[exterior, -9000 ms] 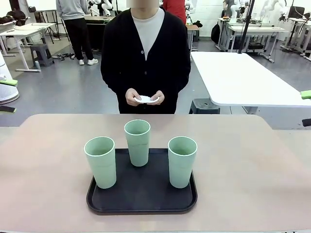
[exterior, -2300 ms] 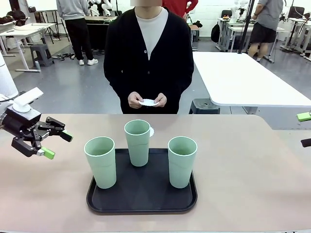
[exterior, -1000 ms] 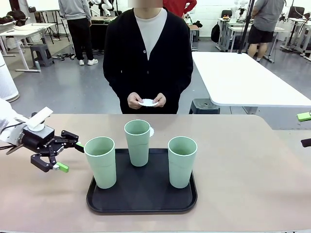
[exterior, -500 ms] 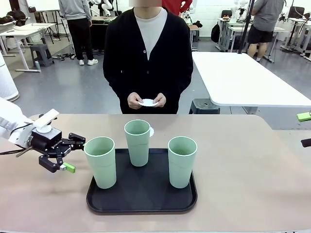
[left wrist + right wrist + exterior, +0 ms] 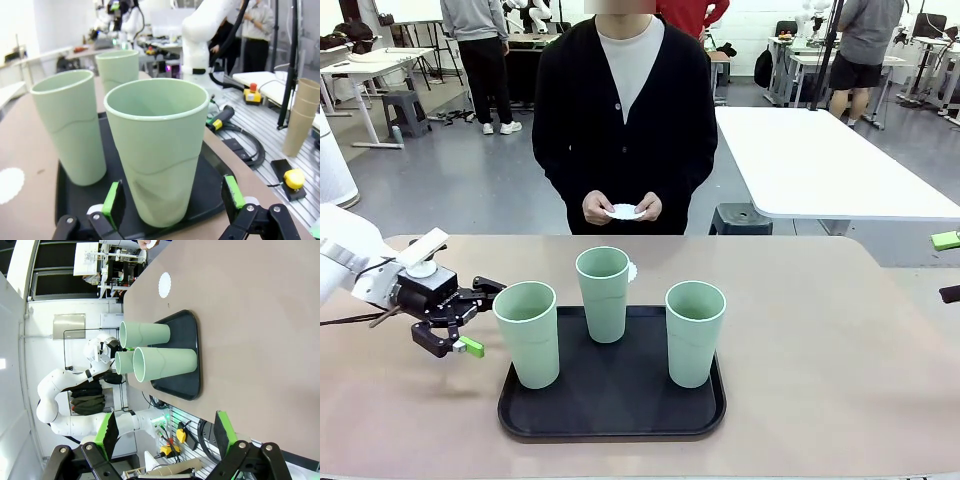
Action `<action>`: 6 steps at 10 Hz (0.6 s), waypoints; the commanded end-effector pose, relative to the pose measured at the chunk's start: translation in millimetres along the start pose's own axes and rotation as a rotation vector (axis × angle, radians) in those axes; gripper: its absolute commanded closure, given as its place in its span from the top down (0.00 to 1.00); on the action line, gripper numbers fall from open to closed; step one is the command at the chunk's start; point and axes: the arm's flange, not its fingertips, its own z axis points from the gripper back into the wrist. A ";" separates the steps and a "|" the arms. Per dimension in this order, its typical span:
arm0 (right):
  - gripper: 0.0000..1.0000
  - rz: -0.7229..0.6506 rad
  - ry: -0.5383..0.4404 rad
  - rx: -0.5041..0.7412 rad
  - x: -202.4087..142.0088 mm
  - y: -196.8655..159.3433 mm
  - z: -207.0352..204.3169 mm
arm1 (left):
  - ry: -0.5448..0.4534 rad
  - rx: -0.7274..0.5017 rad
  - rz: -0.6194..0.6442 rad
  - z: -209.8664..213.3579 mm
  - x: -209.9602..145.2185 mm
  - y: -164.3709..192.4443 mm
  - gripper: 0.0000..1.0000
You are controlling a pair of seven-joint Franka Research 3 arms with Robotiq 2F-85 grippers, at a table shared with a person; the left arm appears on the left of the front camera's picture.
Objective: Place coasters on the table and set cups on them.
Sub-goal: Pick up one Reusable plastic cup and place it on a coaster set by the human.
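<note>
Three mint-green cups stand on a black tray [image 5: 610, 412]: the left cup [image 5: 527, 335], the middle cup [image 5: 603, 293] and the right cup [image 5: 694, 333]. My left gripper [image 5: 485, 317] is open, level with the left cup and just to its left. In the left wrist view that cup [image 5: 157, 145] looms between my green fingertips [image 5: 114, 202], untouched. One white coaster [image 5: 632, 271] lies on the table [image 5: 820, 350] behind the middle cup. The person holds more coasters [image 5: 625, 211] in both hands. My right gripper [image 5: 950, 267] stays open at the table's right edge.
The person stands at the far side, centred behind the tray. A white rectangular table [image 5: 820, 160] stands behind on the right. In the right wrist view the tray [image 5: 192, 360], cups [image 5: 160, 363] and coaster [image 5: 165, 285] lie far off across bare tabletop.
My left gripper has slid right, closer to the left cup, still open. The person, the cups and the right gripper have not moved.
</note>
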 end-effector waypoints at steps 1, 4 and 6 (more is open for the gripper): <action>1.00 0.004 0.004 0.013 0.5 -0.1 -0.6 | -0.023 0.009 -0.046 -9.0 -2.9 8.5 1.00; 1.00 0.004 0.004 0.013 0.5 -0.1 -0.6 | -0.024 -0.004 -0.049 -24.8 -4.4 17.6 1.00; 1.00 0.004 0.004 0.013 0.5 -0.1 -0.6 | -0.023 -0.017 -0.049 -34.3 -3.6 20.4 1.00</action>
